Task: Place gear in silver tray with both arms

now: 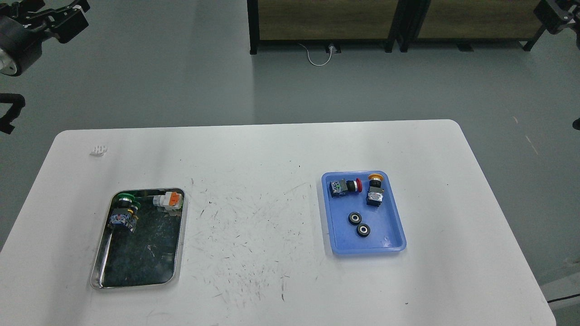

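Observation:
Two small black round gears (355,218) (363,230) lie side by side in the blue plastic tray (394,226) on the right of the white table. The silver tray (102,267) sits at the left front, its dark bottom mostly bare. My left gripper (63,18) is raised at the top left corner, far above and behind the silver tray. At the top right corner my right gripper (553,16) is only partly in view, far from the blue tray. Both look dark, and their fingers cannot be told apart.
The silver tray's far end holds a green push-button switch (123,212) and an orange-and-white part (168,200). In the blue tray are a red-button switch (345,186) and a yellow-button switch (374,190). A small white scrap (98,150) lies far left. Dark shelving (326,22) stands behind.

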Robot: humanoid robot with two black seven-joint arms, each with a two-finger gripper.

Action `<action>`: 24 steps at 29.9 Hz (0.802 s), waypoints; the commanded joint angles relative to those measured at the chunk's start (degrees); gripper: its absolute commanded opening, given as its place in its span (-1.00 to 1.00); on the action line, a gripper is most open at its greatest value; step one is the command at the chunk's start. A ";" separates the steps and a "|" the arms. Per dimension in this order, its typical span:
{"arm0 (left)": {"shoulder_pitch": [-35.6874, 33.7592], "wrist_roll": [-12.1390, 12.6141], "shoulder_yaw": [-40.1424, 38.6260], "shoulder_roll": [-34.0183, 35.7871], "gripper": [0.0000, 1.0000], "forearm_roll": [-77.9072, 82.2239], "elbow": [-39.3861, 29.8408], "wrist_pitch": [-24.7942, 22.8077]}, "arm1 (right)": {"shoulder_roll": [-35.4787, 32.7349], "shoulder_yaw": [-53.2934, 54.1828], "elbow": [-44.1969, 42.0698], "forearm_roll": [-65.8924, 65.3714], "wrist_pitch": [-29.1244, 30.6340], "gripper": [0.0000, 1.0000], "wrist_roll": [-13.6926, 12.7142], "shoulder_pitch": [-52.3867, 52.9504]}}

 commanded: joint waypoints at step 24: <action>0.20 -0.44 -2.62 2.44 0.98 0.04 1.57 1.26 | 1.28 -8.49 7.80 -8.55 13.42 0.99 -11.79 -0.50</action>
